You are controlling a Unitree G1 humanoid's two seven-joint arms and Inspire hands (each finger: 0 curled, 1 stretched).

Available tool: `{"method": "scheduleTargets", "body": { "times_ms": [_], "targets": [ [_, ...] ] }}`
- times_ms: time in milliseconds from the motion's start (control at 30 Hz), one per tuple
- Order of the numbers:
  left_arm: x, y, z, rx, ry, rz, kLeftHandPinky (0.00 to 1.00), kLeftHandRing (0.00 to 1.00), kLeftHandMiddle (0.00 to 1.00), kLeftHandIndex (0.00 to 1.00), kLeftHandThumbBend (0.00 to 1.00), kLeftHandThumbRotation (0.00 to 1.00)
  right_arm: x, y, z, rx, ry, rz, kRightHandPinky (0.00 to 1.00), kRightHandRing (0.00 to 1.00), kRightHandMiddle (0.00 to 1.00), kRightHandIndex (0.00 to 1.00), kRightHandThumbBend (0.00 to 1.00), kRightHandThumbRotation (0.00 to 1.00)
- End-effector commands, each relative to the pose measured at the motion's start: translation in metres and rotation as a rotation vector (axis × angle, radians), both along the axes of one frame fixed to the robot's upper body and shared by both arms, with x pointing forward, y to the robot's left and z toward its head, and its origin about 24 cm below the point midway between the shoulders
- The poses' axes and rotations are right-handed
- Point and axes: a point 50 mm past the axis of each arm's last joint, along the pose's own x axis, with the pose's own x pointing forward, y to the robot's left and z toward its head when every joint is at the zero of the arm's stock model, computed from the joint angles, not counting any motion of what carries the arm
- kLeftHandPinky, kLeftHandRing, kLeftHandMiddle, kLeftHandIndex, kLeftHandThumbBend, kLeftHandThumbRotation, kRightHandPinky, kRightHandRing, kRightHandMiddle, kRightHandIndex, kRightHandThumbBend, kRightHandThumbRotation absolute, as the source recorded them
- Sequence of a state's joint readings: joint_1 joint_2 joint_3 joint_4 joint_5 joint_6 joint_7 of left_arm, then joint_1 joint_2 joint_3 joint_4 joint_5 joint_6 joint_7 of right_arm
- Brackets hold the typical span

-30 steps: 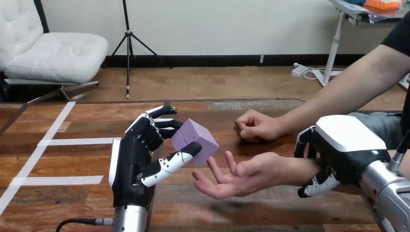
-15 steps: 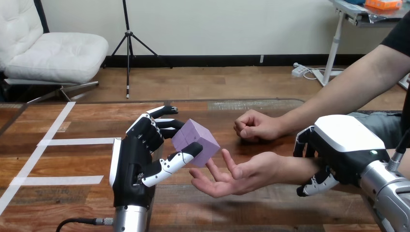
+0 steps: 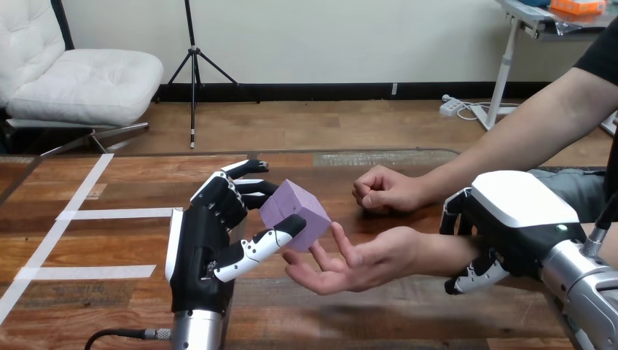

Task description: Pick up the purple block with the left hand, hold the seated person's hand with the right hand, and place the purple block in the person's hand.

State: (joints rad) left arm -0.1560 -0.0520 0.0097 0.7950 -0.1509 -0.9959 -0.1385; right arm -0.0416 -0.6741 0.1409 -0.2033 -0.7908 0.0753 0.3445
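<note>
Robot's left hand (image 3: 208, 251) is clamped on the purple block (image 3: 295, 213), with the fingers behind it and the thumb pressing on its near face, so the block is kept up in the air above the wooden table (image 3: 109, 240). The right hand (image 3: 521, 219) has its fingers curled over the person's wrist (image 3: 431, 251) and its thumb coming from below, so it grips the wrist. Compared with one second ago, the block and the left hand are almost at the same place. What has moved is the person's open hand (image 3: 364, 261) - together with the right hand it has shifted a little to the left and slightly up. The palm is turned up, and its fingertips now reach just under the lower corner of the block, much as they did before; I cannot tell if they already touch it. The person's other hand (image 3: 382, 191) rests closed on the table further back. For the task this means, in my judgement, that picking and holding are done and only the placing is left - the block should come a little more over the palm before the left hand lets it go, otherwise it may roll off the fingertips.
</note>
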Motion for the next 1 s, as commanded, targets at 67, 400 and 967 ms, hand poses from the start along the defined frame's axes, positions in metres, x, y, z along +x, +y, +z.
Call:
{"method": "scheduleTargets", "body": {
  "times_ms": [67,400,967],
  "targets": [
    [0.014,-0.025,0.018,-0.078,-0.072,-0.039,0.55,0.5,0.52,0.63,0.72,0.0,0.01,0.009,0.034,0.017,-0.145,0.045,0.35,0.42,0.49,0.49,0.75,0.0],
    [0.014,-0.026,0.018,-0.084,-0.067,-0.048,0.56,0.5,0.52,0.63,0.73,0.0,0.012,0.016,0.041,0.028,-0.165,0.069,0.36,0.42,0.49,0.49,0.75,0.0],
    [0.013,-0.029,0.016,-0.09,-0.058,-0.072,0.56,0.5,0.52,0.63,0.74,0.0,0.013,0.024,0.047,0.023,-0.209,0.133,0.31,0.38,0.46,0.49,0.8,0.0]
  ]
}}
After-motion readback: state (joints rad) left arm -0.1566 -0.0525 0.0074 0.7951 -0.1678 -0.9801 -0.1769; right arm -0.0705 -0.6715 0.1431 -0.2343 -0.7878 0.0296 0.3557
